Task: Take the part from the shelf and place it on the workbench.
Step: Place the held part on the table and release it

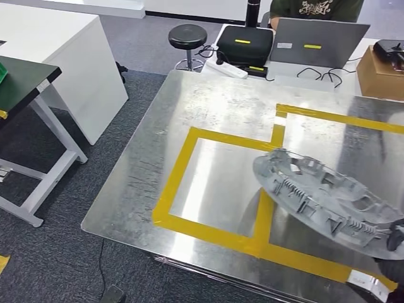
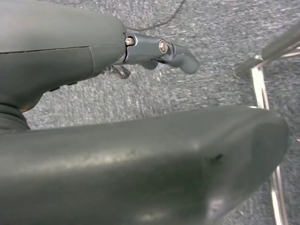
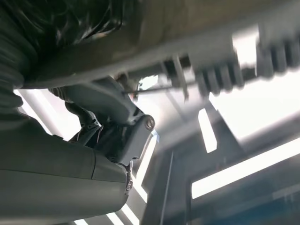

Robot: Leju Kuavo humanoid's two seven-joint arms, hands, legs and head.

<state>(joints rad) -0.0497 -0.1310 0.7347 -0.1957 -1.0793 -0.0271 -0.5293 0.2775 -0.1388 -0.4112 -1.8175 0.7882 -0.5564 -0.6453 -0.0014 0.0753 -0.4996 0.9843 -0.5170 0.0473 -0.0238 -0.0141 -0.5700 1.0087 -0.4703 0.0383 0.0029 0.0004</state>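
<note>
Head view: part (image 1: 329, 199) above taped workbench (image 1: 142, 170).

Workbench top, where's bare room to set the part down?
The left yellow-taped rectangle on the workbench is bare, as is the metal margin left of it. The part, held by the right hand, overhangs the right rectangle.
</note>
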